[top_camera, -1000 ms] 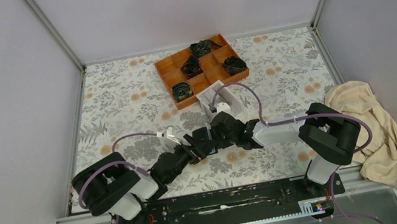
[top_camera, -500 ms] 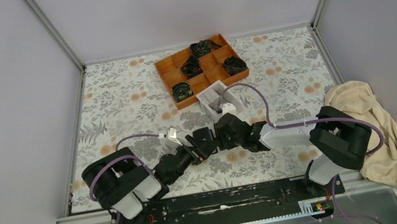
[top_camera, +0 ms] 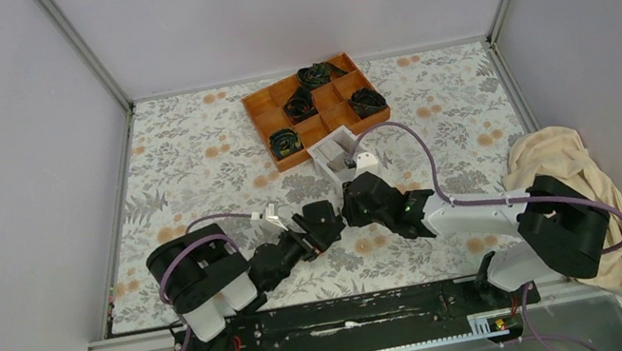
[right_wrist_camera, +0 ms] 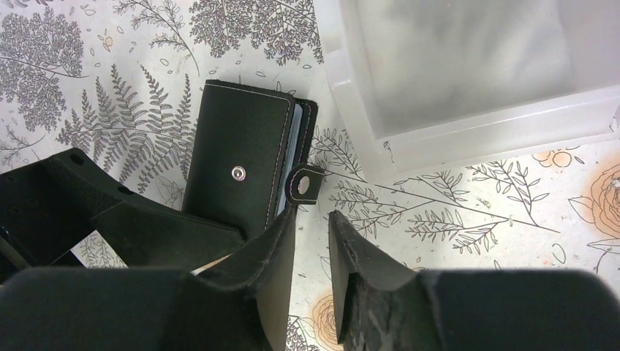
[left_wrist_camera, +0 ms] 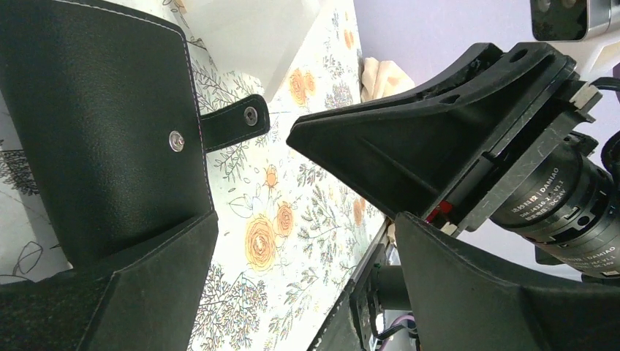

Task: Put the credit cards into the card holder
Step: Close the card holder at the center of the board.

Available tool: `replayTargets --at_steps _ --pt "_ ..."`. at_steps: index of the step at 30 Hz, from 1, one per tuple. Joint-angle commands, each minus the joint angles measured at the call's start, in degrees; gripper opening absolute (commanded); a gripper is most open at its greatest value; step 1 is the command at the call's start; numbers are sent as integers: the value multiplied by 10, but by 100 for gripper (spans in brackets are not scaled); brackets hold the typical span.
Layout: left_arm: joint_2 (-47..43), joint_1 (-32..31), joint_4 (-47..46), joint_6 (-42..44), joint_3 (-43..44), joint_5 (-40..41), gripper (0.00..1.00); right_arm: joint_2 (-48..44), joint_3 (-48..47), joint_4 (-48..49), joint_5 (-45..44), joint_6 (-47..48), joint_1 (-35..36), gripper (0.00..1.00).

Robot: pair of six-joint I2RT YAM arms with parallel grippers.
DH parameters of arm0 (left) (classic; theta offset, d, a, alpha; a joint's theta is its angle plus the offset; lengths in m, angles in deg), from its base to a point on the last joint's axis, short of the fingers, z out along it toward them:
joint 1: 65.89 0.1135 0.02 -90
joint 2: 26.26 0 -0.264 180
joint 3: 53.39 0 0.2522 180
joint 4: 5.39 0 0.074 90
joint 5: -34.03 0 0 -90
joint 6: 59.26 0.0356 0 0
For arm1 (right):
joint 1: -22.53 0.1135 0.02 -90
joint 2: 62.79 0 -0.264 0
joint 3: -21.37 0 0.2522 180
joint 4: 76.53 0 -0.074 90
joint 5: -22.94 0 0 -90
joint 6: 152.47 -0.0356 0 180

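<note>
The black card holder (right_wrist_camera: 234, 164) lies folded on the floral table. Its snap strap (right_wrist_camera: 305, 183) is unfastened and a bluish inner edge shows. It also shows in the left wrist view (left_wrist_camera: 102, 124). My left gripper (left_wrist_camera: 305, 219) is open wide, and one finger rests on the holder's near corner. My right gripper (right_wrist_camera: 313, 216) is open by a narrow gap with nothing between its fingers. Its fingers are raised clear of the holder, near the strap. From above, the left gripper covers part of the holder. No credit card shows clearly.
A white open-top box (right_wrist_camera: 468, 80) stands right beside the holder, its inside pale and blurred; it also shows from above (top_camera: 337, 153). An orange compartment tray (top_camera: 254, 103) with dark bundles stands behind it. A cream cloth (top_camera: 578, 177) lies at the right edge.
Both arms' rear links have swung to the right. The left gripper stayed at the card holder, the right one rising and shifting slightly right.
</note>
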Motion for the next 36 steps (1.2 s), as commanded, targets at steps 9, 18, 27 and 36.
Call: replayTargets --at_steps 9,18,27,36 --pt "15 -4 -49 3 -1 20 91 8 -35 35 1 17 -14 15" --pt "26 -4 -51 5 5 21 83 56 -80 49 72 23 -44 2" --pt "33 -3 -51 5 8 26 73 128 -133 42 152 28 -54 0" --pt "41 -4 -53 8 19 16 67 175 -148 33 179 25 -55 0"
